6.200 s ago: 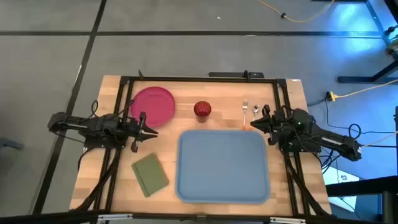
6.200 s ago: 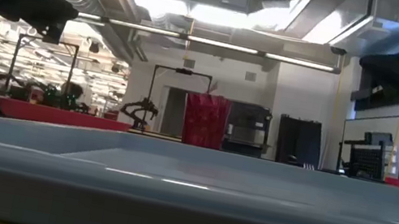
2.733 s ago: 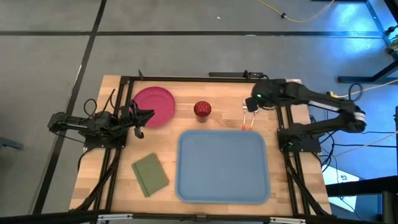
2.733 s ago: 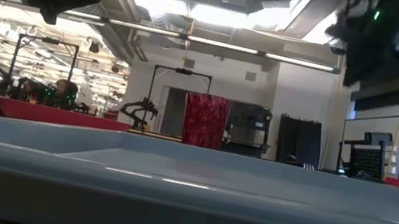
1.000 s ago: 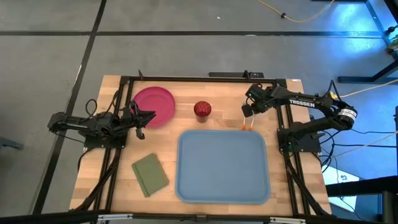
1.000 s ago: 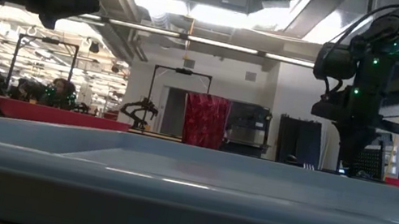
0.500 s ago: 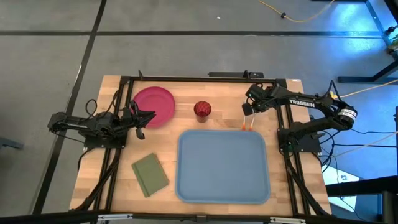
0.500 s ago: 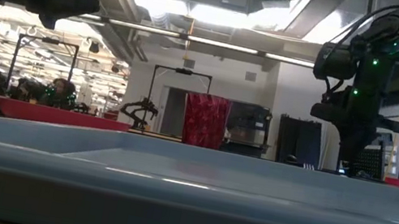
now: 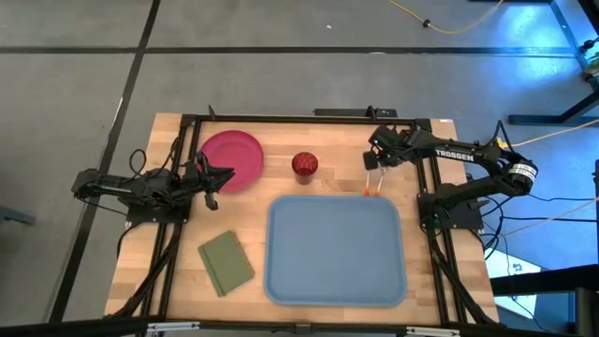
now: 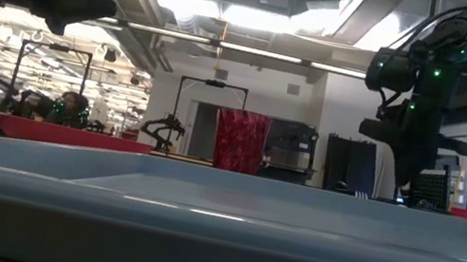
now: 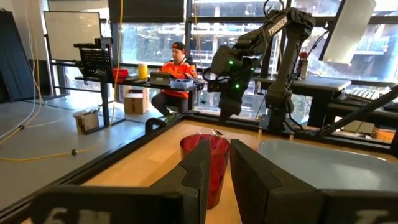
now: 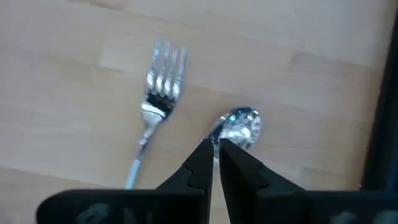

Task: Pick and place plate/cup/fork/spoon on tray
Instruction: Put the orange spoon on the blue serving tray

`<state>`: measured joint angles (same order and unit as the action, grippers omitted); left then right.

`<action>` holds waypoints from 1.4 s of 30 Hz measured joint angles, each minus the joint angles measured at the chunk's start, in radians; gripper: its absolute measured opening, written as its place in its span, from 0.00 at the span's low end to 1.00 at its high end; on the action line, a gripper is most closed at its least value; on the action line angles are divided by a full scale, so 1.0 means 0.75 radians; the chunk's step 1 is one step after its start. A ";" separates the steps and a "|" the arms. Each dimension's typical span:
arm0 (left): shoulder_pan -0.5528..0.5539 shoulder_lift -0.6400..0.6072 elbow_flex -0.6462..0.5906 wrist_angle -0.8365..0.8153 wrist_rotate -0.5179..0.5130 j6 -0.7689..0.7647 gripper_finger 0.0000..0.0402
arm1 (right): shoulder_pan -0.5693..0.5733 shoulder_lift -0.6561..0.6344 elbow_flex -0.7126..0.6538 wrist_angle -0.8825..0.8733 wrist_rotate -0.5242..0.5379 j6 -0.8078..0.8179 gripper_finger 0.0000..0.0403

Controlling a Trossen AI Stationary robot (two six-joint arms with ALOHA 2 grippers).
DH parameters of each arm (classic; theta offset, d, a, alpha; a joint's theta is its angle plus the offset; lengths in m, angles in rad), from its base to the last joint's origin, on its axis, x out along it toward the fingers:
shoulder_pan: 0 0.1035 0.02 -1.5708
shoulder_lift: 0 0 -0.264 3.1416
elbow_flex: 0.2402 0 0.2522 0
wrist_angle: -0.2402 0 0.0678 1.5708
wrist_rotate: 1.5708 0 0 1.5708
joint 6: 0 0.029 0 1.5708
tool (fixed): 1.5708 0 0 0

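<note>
The silver spoon [image 12: 242,124] and the silver fork [image 12: 155,106] lie side by side on the wood at the table's far right, their orange handle ends [image 9: 371,192] toward the light-blue tray [image 9: 335,281]. My right gripper [image 12: 216,148] is over them, pointing down and shut above the spoon. The dark-red cup [image 9: 304,165] stands left of them. The magenta-pink plate [image 9: 229,154] lies at the far left. My left gripper [image 9: 225,174] hovers raised over the plate's near left part, pointing at the cup [image 11: 214,155], with a narrow gap between its fingers. My right gripper hovers over the spoon's thin neck [image 12: 217,138], just behind the bowl, with nothing between its two fingertips. The fingers come from above, pointing down, and hover above the spoon. The spoon is still on the wood.
An olive-green square [image 9: 226,262] lies at the near left beside the tray. A dark frame [image 9: 299,118] runs along the table's far edge and sides. A person sits at a desk in the room beyond [image 11: 174,74].
My right gripper has come down and turned to point down over the spoon and fork.
</note>
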<state>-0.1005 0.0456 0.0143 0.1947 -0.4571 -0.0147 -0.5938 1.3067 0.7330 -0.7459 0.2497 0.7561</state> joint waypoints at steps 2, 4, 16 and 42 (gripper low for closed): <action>0.000 0.000 0.000 0.000 0.000 0.000 0.14 | 0.000 0.000 0.001 0.009 -0.042 -0.003 0.08; 0.000 0.000 0.000 0.000 0.001 0.000 0.14 | 0.000 0.000 0.001 0.008 -0.073 -0.011 0.08; 0.000 0.000 0.000 0.000 0.002 -0.001 0.14 | 0.001 0.000 0.001 0.027 -0.092 -0.002 0.08; 0.000 0.000 0.000 0.001 0.003 -0.001 0.14 | 0.001 0.001 -0.055 0.115 -0.150 0.045 0.49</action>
<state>-0.1005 0.0456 0.0143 0.1951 -0.4549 -0.0151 -0.5934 1.3071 0.6919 -0.6595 0.1370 0.7899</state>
